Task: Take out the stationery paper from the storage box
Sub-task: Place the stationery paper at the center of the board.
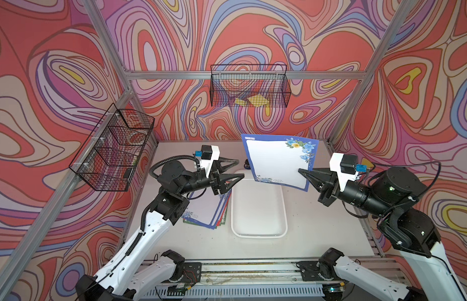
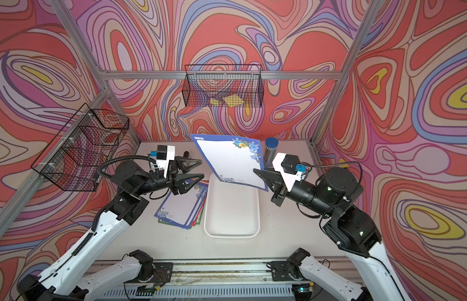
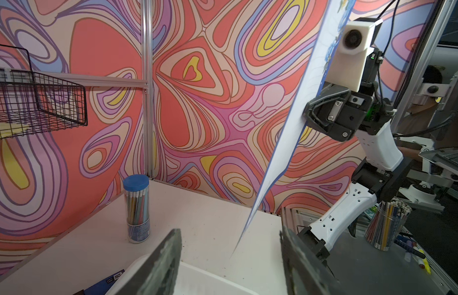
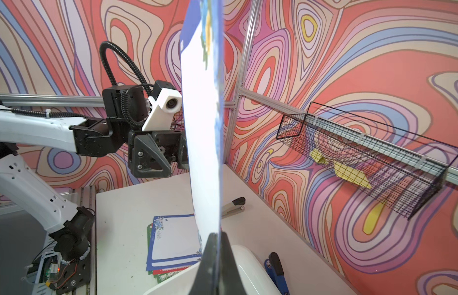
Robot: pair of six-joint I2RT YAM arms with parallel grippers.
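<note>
**Last sheet hangs in the air above the storage box**

On the pale table (image 1: 318, 229), walled in by swirling red and purple panels, two robot arms face each other across the work. Two black wire baskets hang on the walls, one at the back (image 1: 249, 86) and one on the left (image 1: 112, 148). The white storage box (image 1: 259, 235) lies flat at the middle of the table, long side running away from the arms.

Above its far end, clear of the rim, the held sheet (image 1: 276, 161) stands nearly upright and slightly bowed. It has a white centre and a blue border, with blue flowers in its upper corner. A stack of sheets (image 1: 203, 211) lies on the table just left of the box. A blue-bordered one is on top, with red and green edges fanned beneath.

The right gripper (image 1: 301, 172) is pinched tight on the held sheet's right edge, low down. The left gripper (image 1: 240, 169) hangs over the stack with its jaws spread and nothing between them.

A blue-capped tube of pencils (image 2: 271, 148) stands at the back right. A stapler (image 4: 233, 205) lies near the back wall, and yellow notes (image 1: 253, 101) sit in the rear basket
</note>
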